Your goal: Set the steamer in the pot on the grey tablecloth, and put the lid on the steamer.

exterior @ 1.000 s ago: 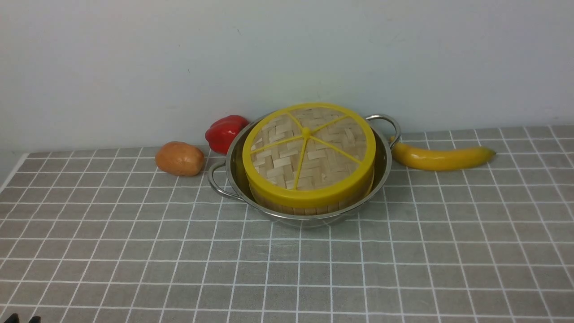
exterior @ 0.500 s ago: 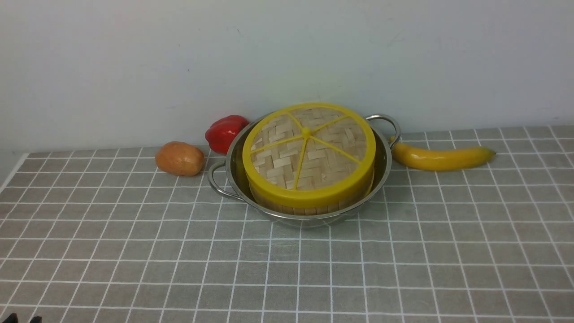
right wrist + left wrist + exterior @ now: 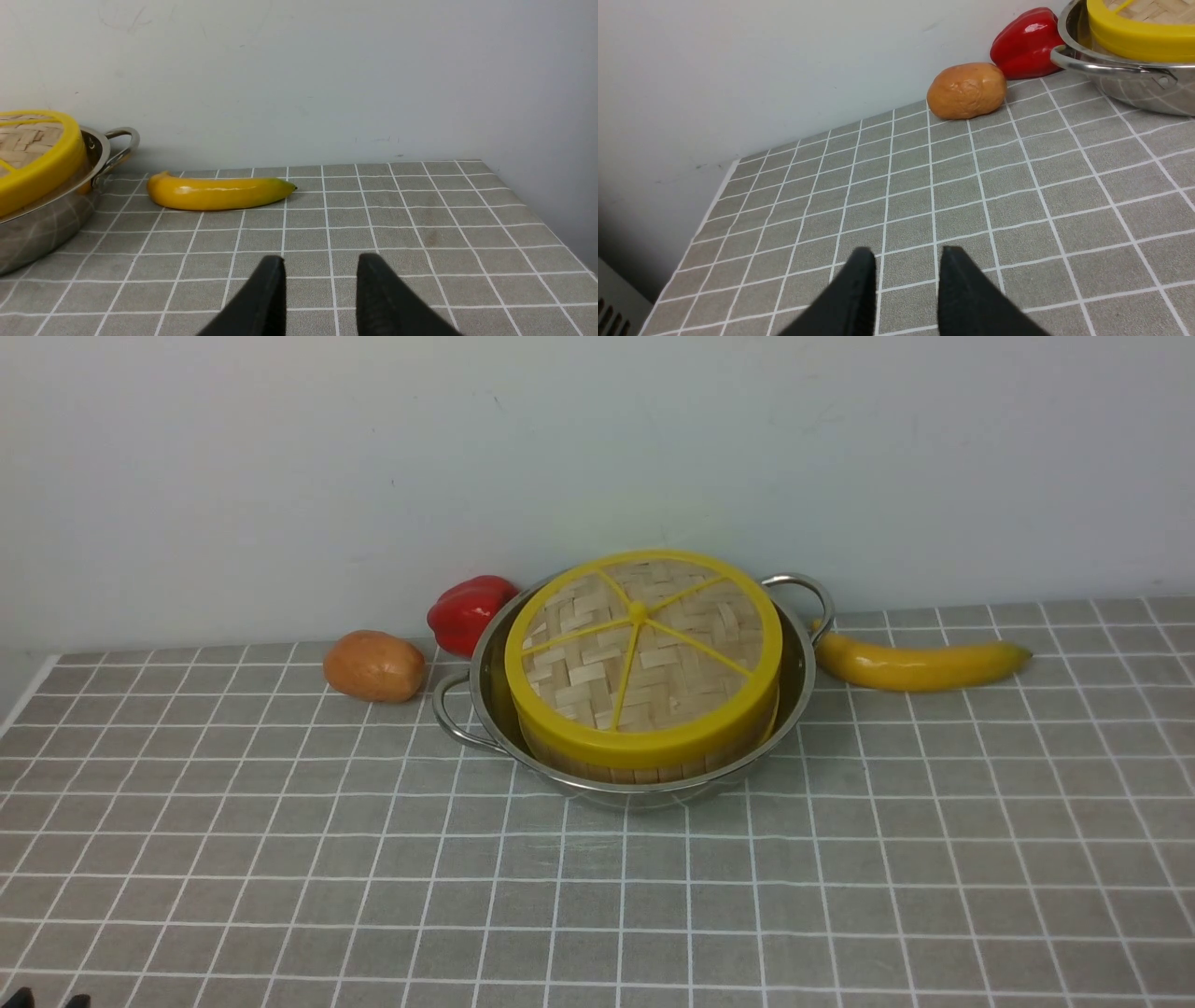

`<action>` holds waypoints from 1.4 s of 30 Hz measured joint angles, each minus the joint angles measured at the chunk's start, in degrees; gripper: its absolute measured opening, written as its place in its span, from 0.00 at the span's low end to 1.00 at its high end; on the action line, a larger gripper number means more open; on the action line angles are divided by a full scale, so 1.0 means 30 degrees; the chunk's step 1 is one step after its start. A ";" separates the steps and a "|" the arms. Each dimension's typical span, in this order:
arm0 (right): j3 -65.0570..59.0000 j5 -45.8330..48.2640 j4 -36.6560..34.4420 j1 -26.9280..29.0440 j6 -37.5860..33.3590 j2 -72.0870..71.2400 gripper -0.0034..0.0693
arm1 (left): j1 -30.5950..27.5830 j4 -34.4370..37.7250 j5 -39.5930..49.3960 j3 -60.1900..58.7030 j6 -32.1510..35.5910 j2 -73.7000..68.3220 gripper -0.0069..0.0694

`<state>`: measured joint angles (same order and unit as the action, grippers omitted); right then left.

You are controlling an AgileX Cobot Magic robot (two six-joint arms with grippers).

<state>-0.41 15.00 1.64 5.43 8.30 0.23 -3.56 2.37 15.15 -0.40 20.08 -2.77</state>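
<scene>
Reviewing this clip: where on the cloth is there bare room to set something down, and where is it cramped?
The near half of the grey tablecloth, in front of the pot, is bare, as are the stretches left of the potato and right of the banana. It is crowded along the wall, where potato, red pepper, pot and banana line up.

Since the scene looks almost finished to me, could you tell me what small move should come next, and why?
Probably none beyond keeping both arms back. The lid sits on the steamer inside the pot on the grey tablecloth. The left hand and right hand are open, empty and clear of the pot.
</scene>
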 joint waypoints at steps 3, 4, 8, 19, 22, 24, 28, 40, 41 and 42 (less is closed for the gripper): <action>0.0000 0.0000 0.0000 0.0000 0.0000 0.0000 0.38 | 0.0000 0.0000 0.0000 0.0000 0.0000 0.0000 0.34; 0.0000 0.0000 0.0000 0.0000 0.0000 0.0000 0.38 | 0.0000 0.0000 0.0000 0.0000 0.0000 0.0000 0.34; 0.0000 0.0000 0.0000 0.0000 0.0000 0.0000 0.38 | 0.0000 0.0000 0.0000 0.0000 0.0000 0.0000 0.35; 0.0000 0.0000 0.0000 0.0000 0.0079 0.0000 0.38 | 0.0000 0.0000 0.0000 0.0000 0.0000 0.0000 0.37; 0.0000 0.0000 0.0000 0.0000 0.0097 0.0000 0.38 | 0.0000 0.0000 0.0000 0.0000 0.0000 0.0000 0.38; 0.0000 0.0015 0.0000 0.0000 0.0097 0.0000 0.38 | 0.0000 0.0000 0.0000 0.0000 0.0000 0.0000 0.38; -0.0008 0.0015 0.0000 0.0000 0.0097 0.0000 0.38 | 0.0000 0.0000 0.0000 0.0000 0.0000 0.0000 0.39; -0.0023 0.0037 0.0000 0.0000 0.0097 0.0000 0.38 | 0.0000 0.0000 0.0000 0.0000 0.0000 0.0000 0.41; -0.0023 0.0037 0.0000 0.0000 0.0097 0.0000 0.38 | 0.0000 0.0000 0.0000 0.0000 0.0000 0.0000 0.41; -0.0023 0.0037 0.0000 0.0000 0.0097 0.0000 0.38 | 0.0000 0.0000 0.0000 0.0000 0.0000 0.0000 0.41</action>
<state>-0.48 15.11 1.64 5.43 8.59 0.23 -3.56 2.37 15.15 -0.40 20.08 -2.77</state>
